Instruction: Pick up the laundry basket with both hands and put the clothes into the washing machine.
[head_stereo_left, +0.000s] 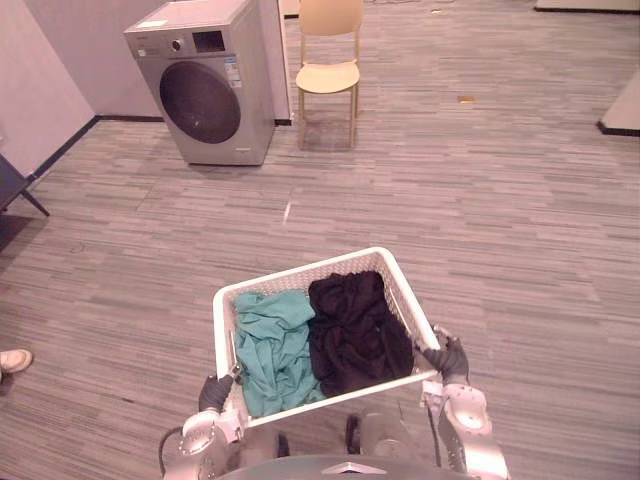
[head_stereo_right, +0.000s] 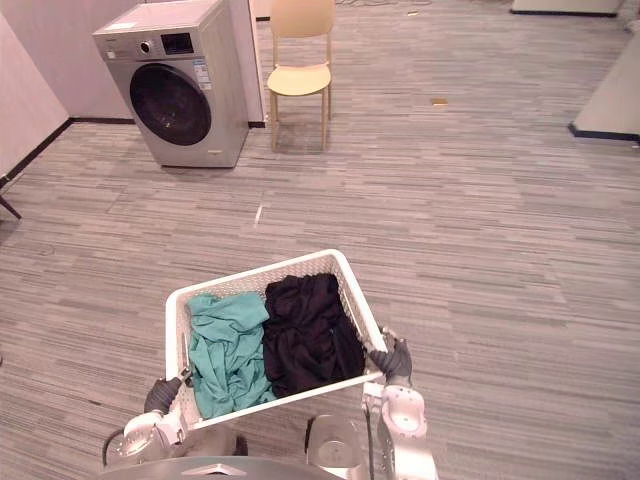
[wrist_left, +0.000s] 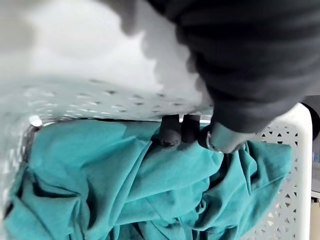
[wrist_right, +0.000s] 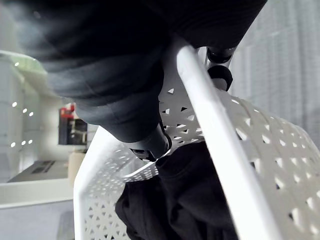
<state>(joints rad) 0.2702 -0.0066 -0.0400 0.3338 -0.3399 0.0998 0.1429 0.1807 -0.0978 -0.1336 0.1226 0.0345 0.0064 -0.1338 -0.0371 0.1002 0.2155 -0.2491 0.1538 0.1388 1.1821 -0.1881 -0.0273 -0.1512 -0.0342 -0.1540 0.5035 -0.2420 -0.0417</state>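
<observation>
I carry a white perforated laundry basket (head_stereo_left: 300, 272) in front of me, above the floor. Teal clothes (head_stereo_left: 270, 345) fill its left half and black clothes (head_stereo_left: 355, 330) its right half. My left hand (head_stereo_left: 214, 392) grips the basket's near left rim, its fingers (wrist_left: 175, 129) hooked over the edge onto the teal cloth. My right hand (head_stereo_left: 448, 358) clamps the near right rim (wrist_right: 210, 135), thumb inside and fingers outside. The silver washing machine (head_stereo_left: 205, 85) stands far ahead on the left, its round door shut.
A pale yellow chair (head_stereo_left: 328, 70) stands just right of the machine. A dark chair leg (head_stereo_left: 20, 190) and a person's shoe (head_stereo_left: 14, 359) show at the left edge. A wall's foot shows at the far right. Grey plank floor stretches between me and the machine.
</observation>
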